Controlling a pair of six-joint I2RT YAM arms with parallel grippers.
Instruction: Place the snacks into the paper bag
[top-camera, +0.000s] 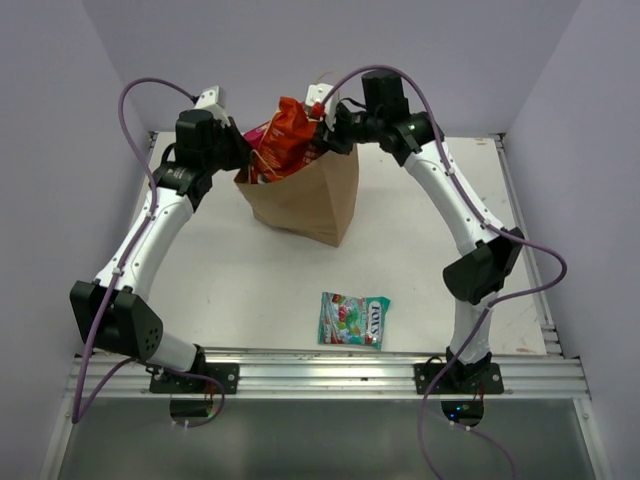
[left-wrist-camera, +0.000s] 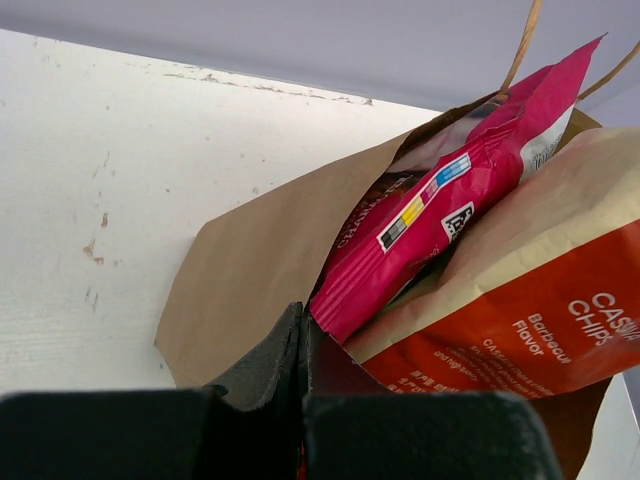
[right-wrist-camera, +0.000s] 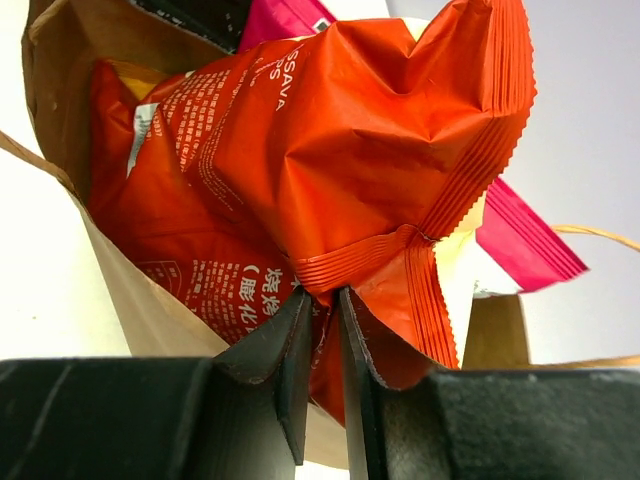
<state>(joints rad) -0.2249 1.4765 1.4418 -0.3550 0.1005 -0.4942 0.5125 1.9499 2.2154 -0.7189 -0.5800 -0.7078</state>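
The brown paper bag (top-camera: 312, 200) stands upright at the back middle of the table. My left gripper (top-camera: 240, 150) is shut on its left rim (left-wrist-camera: 250, 270), the jaws pressed together (left-wrist-camera: 302, 325). My right gripper (top-camera: 326, 135) is part open at the crimped end of the red-orange chip bag (right-wrist-camera: 340, 170), which sticks half out of the bag's mouth (top-camera: 285, 135). A magenta bag (left-wrist-camera: 450, 215) and an orange packet with a tan top (left-wrist-camera: 520, 330) stand inside. The small teal candy packet (top-camera: 353, 320) lies flat on the table near the front.
The white table (top-camera: 200, 270) is walled by pale panels at the back and sides. A metal rail (top-camera: 320, 370) runs along the near edge. The bag's thin handles (left-wrist-camera: 520, 45) stick up beside the packets.
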